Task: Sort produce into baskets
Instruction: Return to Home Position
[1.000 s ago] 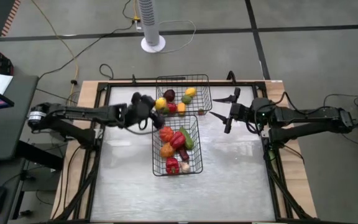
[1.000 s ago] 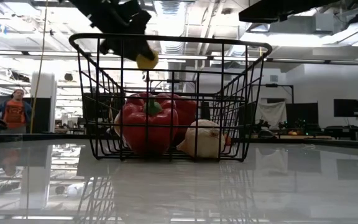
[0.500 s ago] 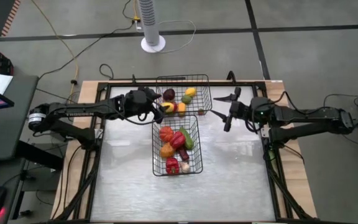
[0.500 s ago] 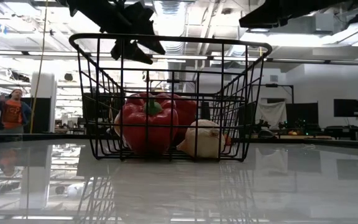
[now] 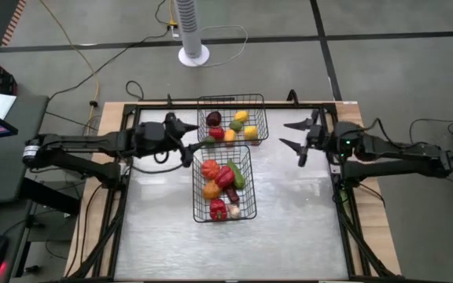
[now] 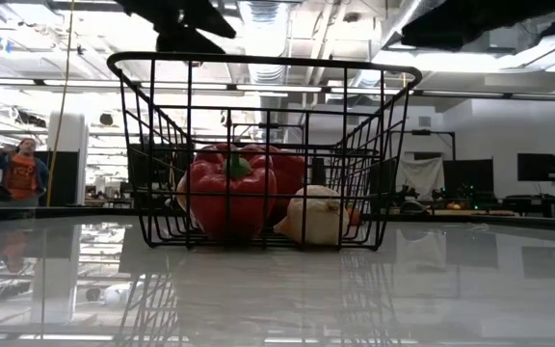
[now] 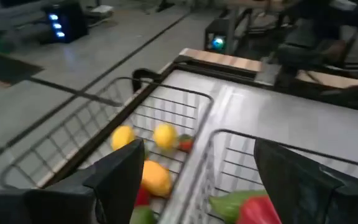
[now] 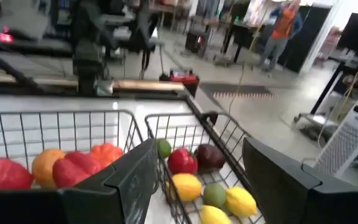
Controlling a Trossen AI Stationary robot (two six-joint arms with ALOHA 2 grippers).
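Observation:
Two black wire baskets stand on the table, the far basket (image 5: 231,97) right behind the near basket (image 5: 225,219). The far one holds yellow (image 5: 250,132), red (image 5: 217,134), dark maroon (image 5: 213,119) and green produce. In the near one lie red peppers (image 6: 224,198), orange and green pieces and a whitish garlic (image 6: 316,217). My left gripper (image 5: 187,141) hovers open just left of where the baskets meet, holding nothing (image 7: 207,186). My right gripper (image 5: 288,134) hangs open to the right of the far basket, also holding nothing (image 8: 197,186).
The grey table top (image 5: 297,212) stretches on both sides of the baskets and toward the near edge. A white tower fan (image 5: 191,31) stands on the floor beyond the far edge. A person in orange (image 6: 22,164) stands far off in the room.
My left gripper carried a yellow piece toward the far basket, opened and let it go; the piece now lies in that basket. The gripper then rose a little. My right gripper has shifted a little toward the right edge.

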